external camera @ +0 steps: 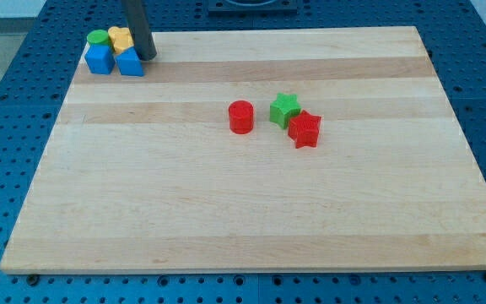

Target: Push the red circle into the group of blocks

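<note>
The red circle (240,116) stands alone near the middle of the wooden board (226,211). To its right a green star (283,109) touches a red star (305,129). A tight group sits at the board's top left corner: a green circle (98,37), a yellow block (121,38), a blue block (99,58) and a blue triangle-like block (130,62). My tip (148,56) rests on the board just right of that group, next to the yellow and blue blocks, far up and left of the red circle.
The board lies on a blue perforated table (7,127). The board's top edge runs just behind the corner group.
</note>
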You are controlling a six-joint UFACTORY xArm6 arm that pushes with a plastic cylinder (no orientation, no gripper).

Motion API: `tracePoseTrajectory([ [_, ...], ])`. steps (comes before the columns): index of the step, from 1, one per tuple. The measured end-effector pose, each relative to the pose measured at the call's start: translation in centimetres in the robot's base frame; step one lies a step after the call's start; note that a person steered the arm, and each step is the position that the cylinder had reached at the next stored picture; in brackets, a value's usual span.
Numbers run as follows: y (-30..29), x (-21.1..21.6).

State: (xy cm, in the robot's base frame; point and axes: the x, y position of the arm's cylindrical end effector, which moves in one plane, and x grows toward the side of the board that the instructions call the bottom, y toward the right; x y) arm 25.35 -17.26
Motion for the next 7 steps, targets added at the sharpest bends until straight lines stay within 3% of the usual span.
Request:
tracePoseTrajectory([
  [1, 6.8, 2.7],
  [3, 0.7, 16.7],
  [4, 3.5, 20.9],
  [5, 10.2, 20.9],
  [7, 16.9, 15.4],
])
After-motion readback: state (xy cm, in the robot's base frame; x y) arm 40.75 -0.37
